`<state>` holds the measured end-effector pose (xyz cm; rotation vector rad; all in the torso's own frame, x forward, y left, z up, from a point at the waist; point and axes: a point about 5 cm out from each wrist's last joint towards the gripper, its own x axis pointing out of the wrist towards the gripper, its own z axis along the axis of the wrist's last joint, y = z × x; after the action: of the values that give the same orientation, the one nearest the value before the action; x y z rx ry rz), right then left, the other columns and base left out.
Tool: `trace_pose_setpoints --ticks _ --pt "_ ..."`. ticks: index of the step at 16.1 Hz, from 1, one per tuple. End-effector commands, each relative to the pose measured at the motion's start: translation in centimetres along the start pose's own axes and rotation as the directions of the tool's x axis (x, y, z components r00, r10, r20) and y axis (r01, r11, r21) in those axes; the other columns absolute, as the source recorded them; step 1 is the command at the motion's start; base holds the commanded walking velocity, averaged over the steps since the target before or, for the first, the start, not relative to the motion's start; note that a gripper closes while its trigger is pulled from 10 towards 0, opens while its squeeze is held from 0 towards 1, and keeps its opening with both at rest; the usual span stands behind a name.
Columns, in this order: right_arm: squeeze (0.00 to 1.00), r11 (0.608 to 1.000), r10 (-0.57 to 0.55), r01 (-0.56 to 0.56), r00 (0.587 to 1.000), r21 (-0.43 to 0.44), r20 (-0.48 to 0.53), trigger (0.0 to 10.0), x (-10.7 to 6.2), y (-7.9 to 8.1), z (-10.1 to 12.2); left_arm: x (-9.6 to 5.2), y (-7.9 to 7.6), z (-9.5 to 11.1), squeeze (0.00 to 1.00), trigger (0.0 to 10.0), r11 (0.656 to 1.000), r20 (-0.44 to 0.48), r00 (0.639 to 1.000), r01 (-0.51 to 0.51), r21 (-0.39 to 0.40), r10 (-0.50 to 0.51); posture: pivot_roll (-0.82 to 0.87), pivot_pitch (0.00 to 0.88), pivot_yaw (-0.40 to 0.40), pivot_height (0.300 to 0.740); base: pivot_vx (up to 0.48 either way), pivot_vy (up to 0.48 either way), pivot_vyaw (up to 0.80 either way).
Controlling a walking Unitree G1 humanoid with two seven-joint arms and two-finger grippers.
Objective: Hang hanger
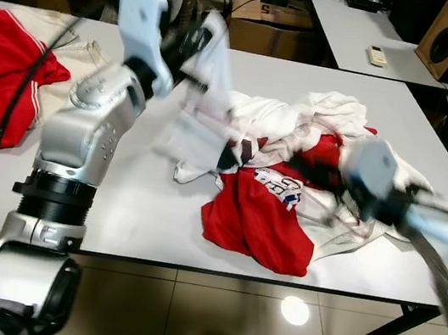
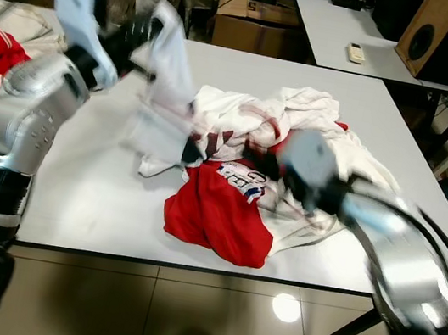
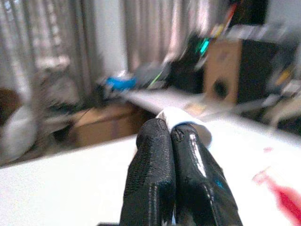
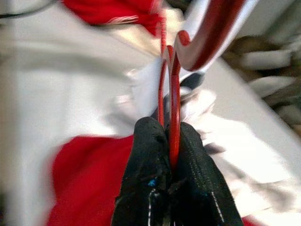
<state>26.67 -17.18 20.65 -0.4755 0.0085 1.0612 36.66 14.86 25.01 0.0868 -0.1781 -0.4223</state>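
The thin red wire hanger (image 4: 170, 89) ran straight out from the right gripper (image 4: 169, 141), fingers clamped on it amid the red-and-white shirt (image 1: 264, 209) on the white desk (image 1: 130, 212); the left gripper (image 3: 171, 155) pinched white cloth (image 1: 207, 87) above

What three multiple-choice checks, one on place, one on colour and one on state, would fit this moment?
1. Where does the red and white shirt lie?
A. on the floor
B. on the white table
C. on the cardboard box

2. What colour is the hanger in the right claw?
A. red
B. blue
C. green

3. How does the left claw stand?
A. wide open
B. shut on white cloth
C. shut on a remote

Answers: 1 B, the shirt is heaped on the tabletop. 2 A, a thin red hanger runs between the black fingers in the right wrist view. 3 B, the fingers are pressed together with white fabric at their tips.
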Motion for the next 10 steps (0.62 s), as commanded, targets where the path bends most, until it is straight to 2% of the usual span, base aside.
trace_pose_setpoints --ticks 1,2,4,6,7,8,9,10 --pt "0.00 0.999 0.034 -0.034 0.999 -0.006 0.037 10.0 -1.1 0.2 1.6 0.2 0.3 -1.2 0.00 10.0 0.998 -0.049 0.999 -0.020 0.055 0.023 -0.12 0.000 0.027 0.740 0.000 0.000 0.00" --pt "0.00 0.998 0.061 -0.061 0.998 0.005 0.032 10.0 -1.8 0.6 1.8 0.2 0.7 -2.1 0.00 10.0 0.997 -0.081 0.996 -0.031 0.066 0.037 -0.12 0.000 0.027 0.740 0.000 0.000 0.00" --pt "0.00 0.992 0.119 -0.118 0.993 0.038 -0.008 10.0 -3.9 1.5 2.3 -0.5 1.5 -5.2 0.00 10.0 0.996 -0.201 0.979 -0.019 0.088 0.036 -0.12 0.000 0.039 0.740 0.000 0.000 0.00" --pt "0.00 0.996 0.063 -0.061 0.998 0.060 -0.017 10.0 -5.3 1.0 2.6 -1.1 1.4 -6.7 0.00 10.0 0.997 -0.254 0.967 0.029 0.073 -0.010 -0.13 0.000 0.050 0.740 0.000 0.000 0.00" --pt "0.00 0.998 -0.005 0.006 1.000 0.065 -0.016 10.0 -6.4 0.3 3.0 -1.5 0.9 -7.1 0.00 10.0 0.997 -0.250 0.966 0.077 0.014 -0.071 -0.13 0.000 0.051 0.740 0.000 0.000 0.00" --pt "0.00 0.991 -0.112 0.112 0.994 0.068 0.000 10.0 -7.5 -0.7 3.5 -2.2 -0.3 -7.1 0.59 10.0 0.983 -0.225 0.957 0.175 -0.053 -0.183 -0.13 0.000 0.051 0.740 0.000 0.000 0.00" --pt "0.00 0.977 -0.186 0.184 0.982 0.111 0.010 10.0 -8.1 -1.3 3.5 -3.1 -1.6 -6.9 1.00 10.0 0.948 -0.190 0.931 0.293 -0.122 -0.312 -0.12 0.000 0.047 0.740 0.000 0.000 0.00" --pt "0.00 0.968 -0.219 0.215 0.976 0.132 0.011 10.0 -8.2 -1.5 3.4 -3.6 -2.1 -6.9 1.00 10.0 0.935 -0.179 0.921 0.324 -0.144 -0.347 -0.12 0.000 0.047 0.740 0.000 0.000 0.00"
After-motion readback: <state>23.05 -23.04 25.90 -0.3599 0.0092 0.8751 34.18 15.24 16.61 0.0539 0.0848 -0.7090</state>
